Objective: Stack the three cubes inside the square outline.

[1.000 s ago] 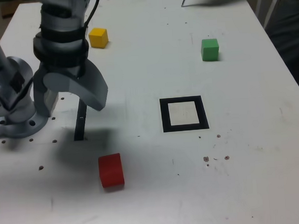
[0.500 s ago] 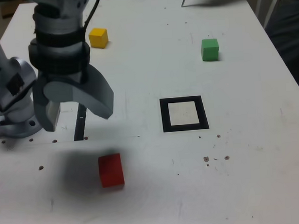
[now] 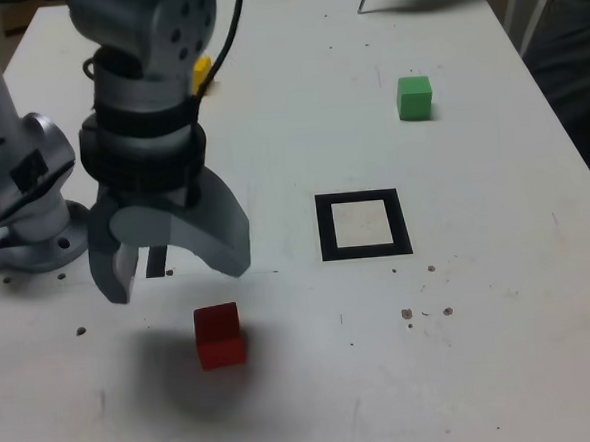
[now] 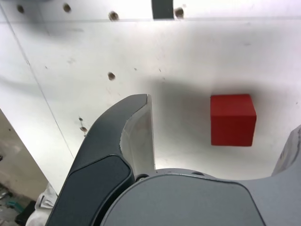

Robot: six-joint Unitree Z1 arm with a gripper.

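Since a second ago your gripper has swung from beside the arm's base toward the near edge of the table and now hangs over the spot just behind the red cube, while the cubes and the outline have stayed where they were. Your jaws stand wide apart and hold nothing. Nearest to you, the red cube sits just below and in front of the jaws, a little toward the exterior view's right of their midline, apart from both fingers; in the wrist view the same red cube lies flat on the table between the dark finger and the pale one at the picture's edge. Beyond it, off to the exterior view's right of the gripper, you have the square outline, its pale centre bare. Directly behind the gripper, the black tape strip shows only as a short piece between the jaws. Farther back, the yellow cube peeks out from behind the arm's wrist, mostly hidden. Farthest from the gripper, toward the far right of the exterior view, the green cube stands alone.
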